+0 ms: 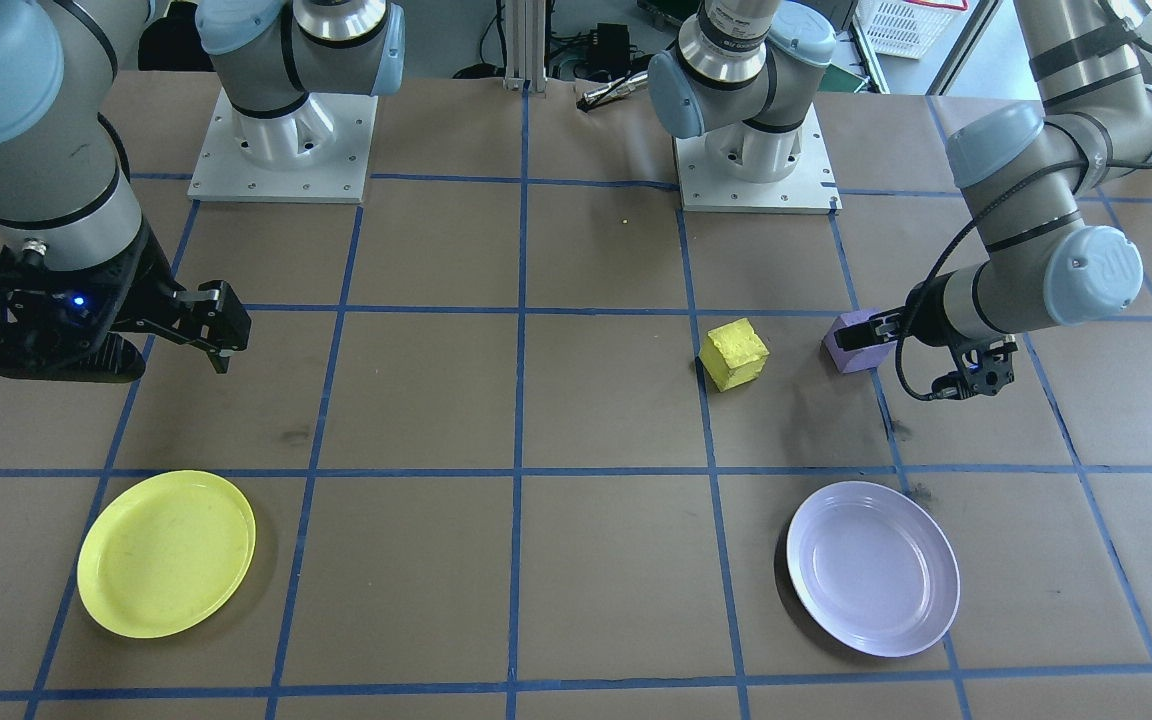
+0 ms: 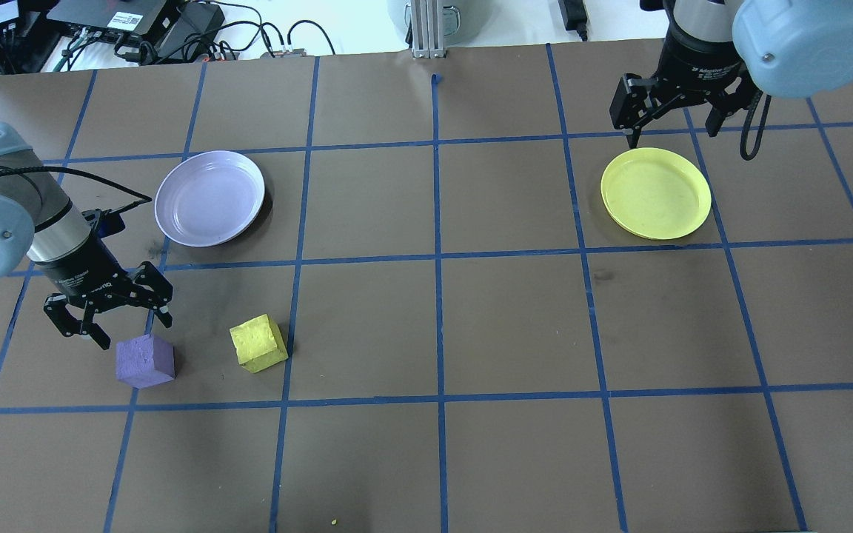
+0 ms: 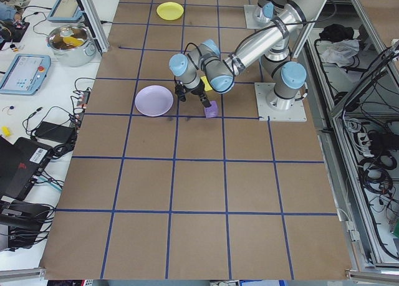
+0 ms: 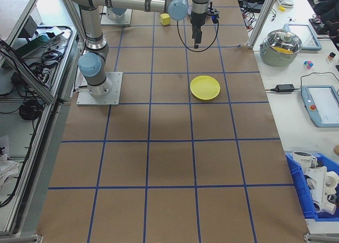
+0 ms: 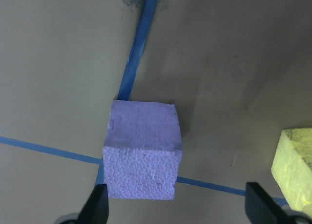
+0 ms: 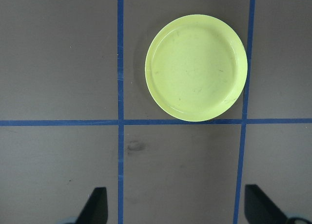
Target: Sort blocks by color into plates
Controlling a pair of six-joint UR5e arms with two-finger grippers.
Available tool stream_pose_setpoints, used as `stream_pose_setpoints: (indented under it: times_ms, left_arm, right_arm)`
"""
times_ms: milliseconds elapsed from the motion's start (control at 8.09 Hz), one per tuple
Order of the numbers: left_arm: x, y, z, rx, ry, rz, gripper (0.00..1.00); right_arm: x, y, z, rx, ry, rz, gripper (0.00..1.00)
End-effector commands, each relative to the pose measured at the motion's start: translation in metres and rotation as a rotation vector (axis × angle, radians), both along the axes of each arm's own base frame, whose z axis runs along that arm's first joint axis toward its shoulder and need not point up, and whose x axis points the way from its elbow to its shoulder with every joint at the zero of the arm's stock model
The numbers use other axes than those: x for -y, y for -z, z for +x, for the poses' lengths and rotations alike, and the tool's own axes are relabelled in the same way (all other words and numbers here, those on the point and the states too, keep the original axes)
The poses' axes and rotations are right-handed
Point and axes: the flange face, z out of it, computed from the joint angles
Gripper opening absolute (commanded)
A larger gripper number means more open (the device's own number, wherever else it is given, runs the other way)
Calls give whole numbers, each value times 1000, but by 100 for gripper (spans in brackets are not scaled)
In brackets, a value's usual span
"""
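We are holding our left gripper [image 2: 109,320] with its fingers spread wide and nothing between them, low over the table [image 2: 426,444]. In the left wrist view both fingertips [image 5: 99,204] are showing at the bottom edge, and the purple block [image 5: 142,150] is sitting on the table ahead of them, crowding toward one finger instead of centred in the gap. From overhead the same offset is showing: the purple block [image 2: 145,360] is lying just beside the fingers, toward the robot's base and slightly toward mid-table, apart from them. So we are judging that the coming move calls for a short shift over the block before any descent and closing.

Working outward, the yellow block [image 2: 258,343] is resting near the purple one, on its mid-table side, not touching it. The lavender plate [image 2: 209,198] is lying near our left arm, farther out, holding nothing. Our left arm is plainly the nearer one to both blocks.

Our right gripper [image 2: 672,117] is hanging well apart on the other side, fingers also spread and holding nothing, above the far rim of the yellow plate [image 2: 656,194], which is likewise bare.
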Motion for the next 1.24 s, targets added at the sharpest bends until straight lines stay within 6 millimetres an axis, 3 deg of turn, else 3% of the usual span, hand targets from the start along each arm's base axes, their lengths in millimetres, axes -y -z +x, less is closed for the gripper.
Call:
stream_pose_setpoints:
  times_ms: [0, 1113]
  left_arm:
    - [-5, 16, 22, 5, 22, 27, 99]
    - [-3, 42, 24, -21, 15, 77, 98]
  right_arm:
    - [0, 2, 0, 2, 1, 3, 100]
    - [0, 1, 7, 72, 3, -3, 100]
